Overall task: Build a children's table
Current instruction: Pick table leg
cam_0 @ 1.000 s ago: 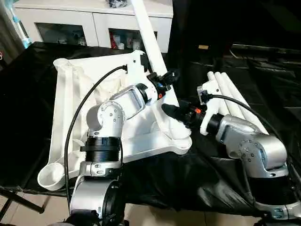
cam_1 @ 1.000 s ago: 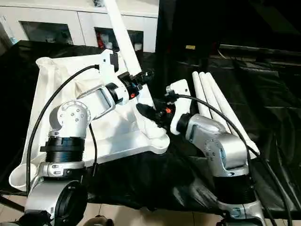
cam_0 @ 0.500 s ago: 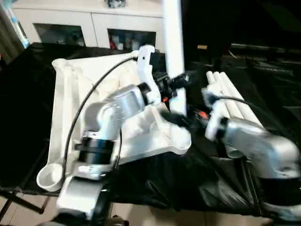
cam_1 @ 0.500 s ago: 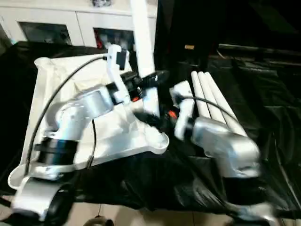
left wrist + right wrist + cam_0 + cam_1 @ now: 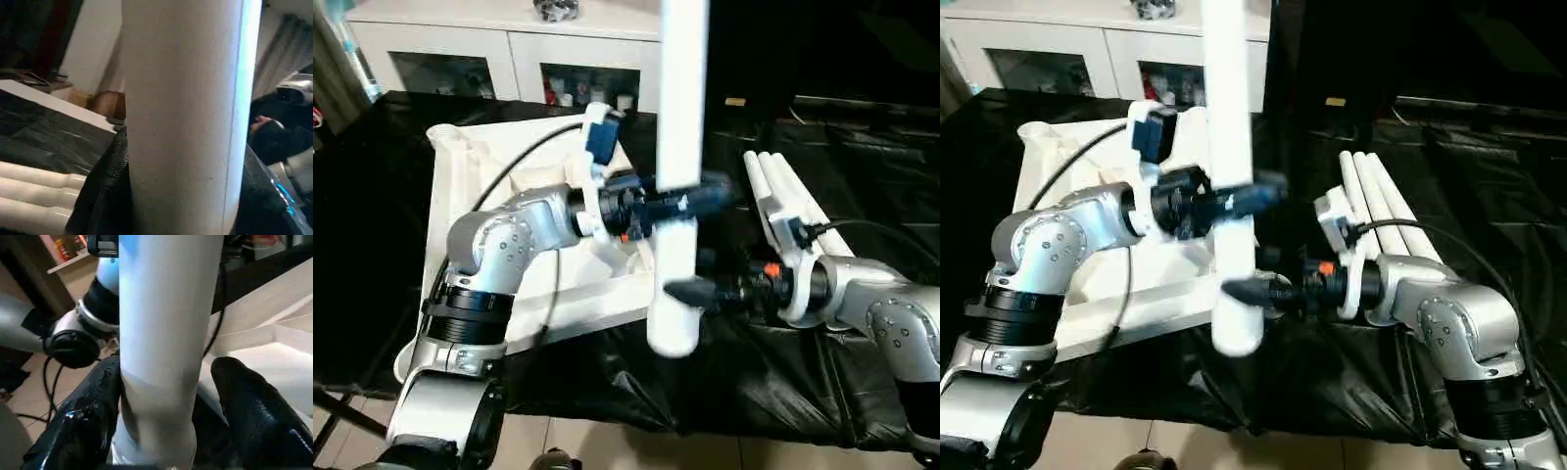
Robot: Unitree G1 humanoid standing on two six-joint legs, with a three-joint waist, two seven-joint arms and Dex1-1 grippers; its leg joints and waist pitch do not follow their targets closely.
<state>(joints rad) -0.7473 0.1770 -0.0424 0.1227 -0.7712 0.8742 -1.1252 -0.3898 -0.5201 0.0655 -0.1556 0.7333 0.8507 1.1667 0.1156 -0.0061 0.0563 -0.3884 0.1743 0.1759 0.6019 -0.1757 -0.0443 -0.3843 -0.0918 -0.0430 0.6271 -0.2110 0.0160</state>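
The children's table top (image 5: 460,211) lies upside down on the black cloth, ribbed side up. My left gripper (image 5: 693,202) is shut on one white tube leg (image 5: 681,117), which stands nearly upright. The leg's lower end (image 5: 672,331) hangs in front of the top's near right corner. In the left wrist view both black fingers (image 5: 105,186) press against the leg (image 5: 181,117). My right gripper (image 5: 681,286) is lower on the same leg. Its fingers (image 5: 249,406) straddle the leg (image 5: 161,333), open, with a gap on one side. Three more legs (image 5: 781,184) lie side by side to the right.
A white cabinet with glass doors (image 5: 460,59) stands behind the black-covered table. Black cloth (image 5: 862,157) covers the surface to the right. A round corner socket (image 5: 445,137) rises at the top's far left. Floor shows below the front edge (image 5: 352,431).
The leg has swung from a backward lean to nearly upright, and its lower end has come off the top's corner toward me. My right gripper has opened and now sits lower on the leg.
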